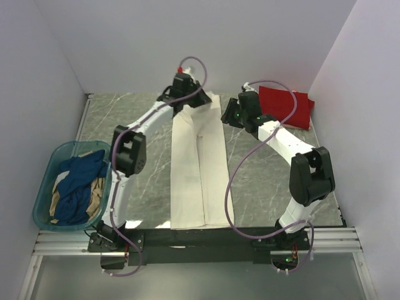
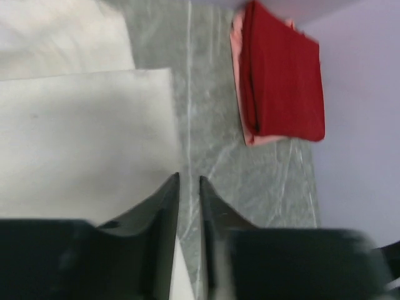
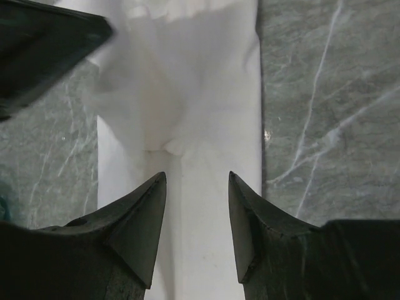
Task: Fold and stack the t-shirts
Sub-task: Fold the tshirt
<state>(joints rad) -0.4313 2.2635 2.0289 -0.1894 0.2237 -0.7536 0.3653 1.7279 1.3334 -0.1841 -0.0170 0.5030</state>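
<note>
table (image 1: 262, 175): smooth marble-look, faint sheen | cream shirt (image 1: 199, 169): soft matt cloth, lightly creased | red shirt (image 1: 286, 106): matt cloth | basket (image 1: 45, 181): glossy see-through teal plastic | fingers (image 3: 140, 225): black matt plastic

cream shirt (image 1: 199, 169) far end: under left arm (image 1: 147, 122) | pink shirt (image 2: 236, 69): apparently mostly beneath red shirt (image 2: 284, 75)

Grey-green marbled tabletop (image 1: 262, 181). Centre: long cream-white cloth t-shirt (image 1: 199, 169), folded into a lengthwise strip, flat except for its lifted far end. Far right corner: folded pale pink t-shirt (image 2: 269, 139) under folded red t-shirt (image 1: 285, 106). Left edge: teal plastic basket (image 1: 44, 187).
</note>
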